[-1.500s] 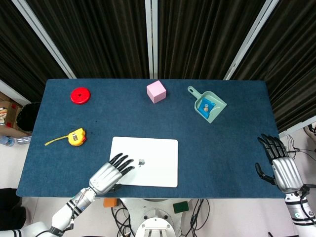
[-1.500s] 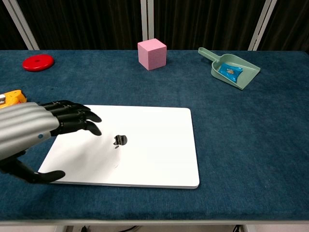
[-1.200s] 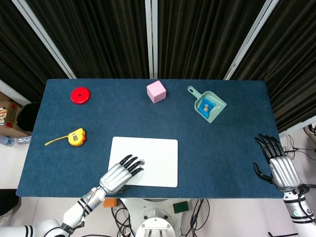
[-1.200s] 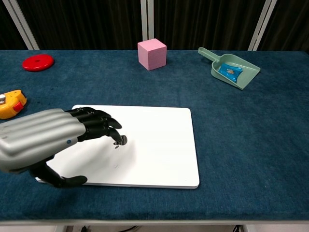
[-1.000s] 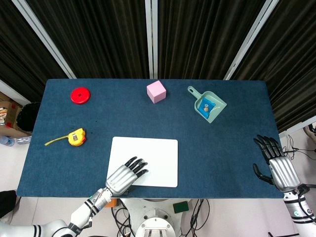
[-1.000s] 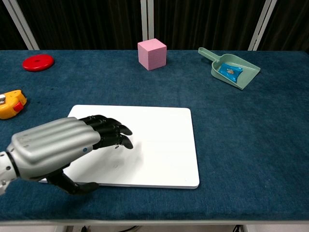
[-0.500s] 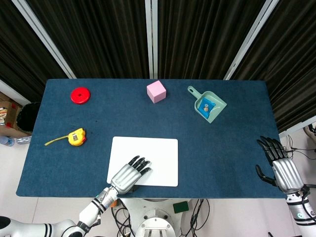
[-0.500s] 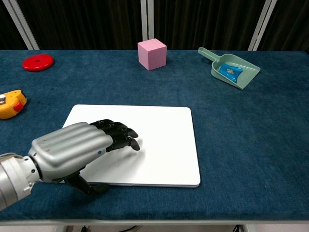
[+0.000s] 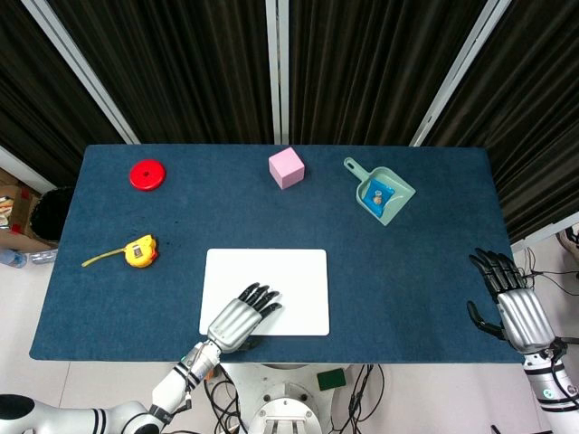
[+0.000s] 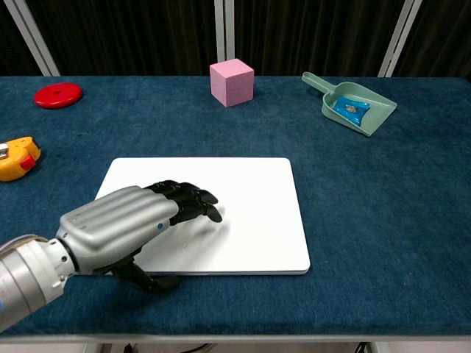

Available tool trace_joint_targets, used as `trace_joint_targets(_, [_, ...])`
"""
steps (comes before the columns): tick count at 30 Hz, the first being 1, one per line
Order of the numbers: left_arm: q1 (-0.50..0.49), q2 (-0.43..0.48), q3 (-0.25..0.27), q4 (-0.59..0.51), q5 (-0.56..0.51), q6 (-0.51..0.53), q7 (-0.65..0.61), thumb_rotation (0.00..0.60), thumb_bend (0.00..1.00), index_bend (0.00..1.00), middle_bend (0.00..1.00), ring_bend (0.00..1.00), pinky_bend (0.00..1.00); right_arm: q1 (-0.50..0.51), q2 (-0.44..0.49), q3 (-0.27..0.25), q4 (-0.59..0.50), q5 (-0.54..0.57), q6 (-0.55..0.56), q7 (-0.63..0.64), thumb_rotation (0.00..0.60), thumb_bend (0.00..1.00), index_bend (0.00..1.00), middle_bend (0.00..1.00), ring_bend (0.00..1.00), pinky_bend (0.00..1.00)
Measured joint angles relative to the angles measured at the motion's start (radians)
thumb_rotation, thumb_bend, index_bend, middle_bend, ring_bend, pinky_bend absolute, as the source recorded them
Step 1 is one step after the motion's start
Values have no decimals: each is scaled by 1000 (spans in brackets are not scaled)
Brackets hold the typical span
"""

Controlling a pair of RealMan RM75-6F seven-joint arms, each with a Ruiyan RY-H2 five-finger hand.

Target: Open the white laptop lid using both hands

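The white laptop (image 9: 280,280) (image 10: 250,209) lies closed and flat on the blue table, near the front edge. My left hand (image 9: 238,318) (image 10: 136,224) rests on the lid's front left part, fingers stretched over the top and thumb just in front of the front edge. Off the table's right side, my right hand (image 9: 512,303) hangs open with fingers spread, far from the laptop; the chest view does not show it.
A pink cube (image 9: 287,167) (image 10: 232,82) and a green dustpan (image 9: 382,194) (image 10: 358,104) stand at the back. A red disc (image 9: 147,174) (image 10: 58,95) lies at the back left, a yellow tape measure (image 9: 136,251) (image 10: 16,159) at the left.
My left hand slid rightward along the laptop's front edge onto the lid. The laptop shifted slightly back and to the right. The right hand barely moved.
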Motion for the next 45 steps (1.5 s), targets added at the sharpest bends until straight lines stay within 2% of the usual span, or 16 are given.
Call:
trace_joint_targets(13, [12,-25,-16,38,17,82,-84,600,281,184,77,29,69,-4,6,-1,-16,5,1,-13,600,448,0,0,0,0])
trace_joint_targets(22, [38,-58,-33,97,30,164,-200,600,361,184,91,29,69,3,3,-2,-28,-3,-7,-25,600,449,0,0,0,0])
trace_joint_targets(25, [43,-86,-37,168,60,210,-253,600,379,184,91,29,70,10,-3,-8,-28,-12,-21,-25,600,448,0,0,0,0])
trace_joint_targets(29, [48,-142,-41,318,114,293,-337,600,424,184,91,29,69,32,-18,-29,-20,-52,-54,-13,600,472,0,26,0,0])
trace_joint_targets(37, [36,-263,-62,621,193,441,-504,600,472,184,91,29,69,119,-94,-111,30,-207,-140,57,600,577,0,71,0,0])
trace_joint_targets(41, [17,-301,-86,685,207,488,-552,600,516,184,98,29,69,172,-136,-151,55,-268,-194,67,600,585,0,70,0,0])
trace_joint_targets(45, [-5,-314,-108,707,204,501,-576,600,556,184,104,29,69,216,-166,-164,50,-302,-231,52,598,588,0,59,0,0])
